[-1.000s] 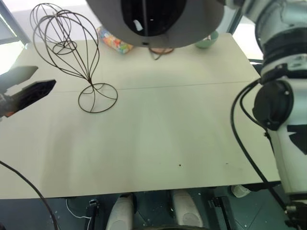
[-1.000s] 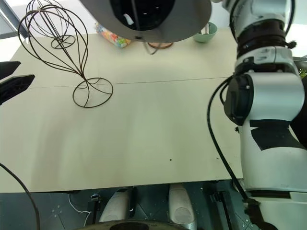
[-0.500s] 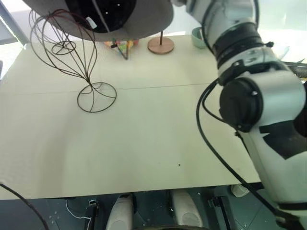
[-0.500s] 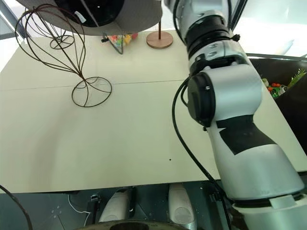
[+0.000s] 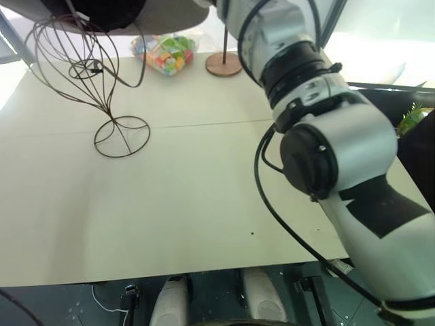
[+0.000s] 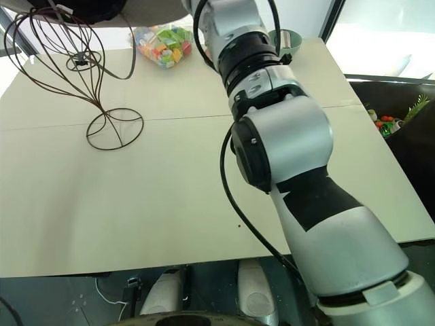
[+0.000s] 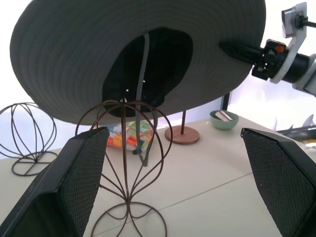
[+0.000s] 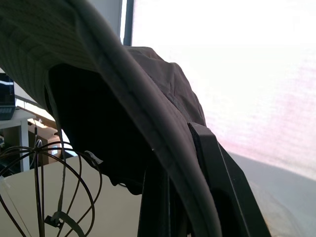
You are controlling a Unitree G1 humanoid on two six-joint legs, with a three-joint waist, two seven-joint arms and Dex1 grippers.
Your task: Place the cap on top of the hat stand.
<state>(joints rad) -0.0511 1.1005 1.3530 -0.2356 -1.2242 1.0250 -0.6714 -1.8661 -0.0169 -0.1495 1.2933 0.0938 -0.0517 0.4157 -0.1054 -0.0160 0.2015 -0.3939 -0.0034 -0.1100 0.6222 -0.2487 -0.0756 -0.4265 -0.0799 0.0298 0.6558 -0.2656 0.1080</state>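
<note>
Grey fabric fills our right tool (image 8: 197, 197): its fingers are pinched tight on the brim of the cap (image 7: 74, 64), which hangs in the air partly over the hat stand (image 7: 129, 163), crown opening facing down (the cage's top sits just under it, contact unclear). We judge the coming move a sideways shift toward the stand while lowering. Our left tool (image 7: 177, 182) is spread wide, holding nothing, on the near side of the stand above the desk (image 5: 204, 190).
</note>
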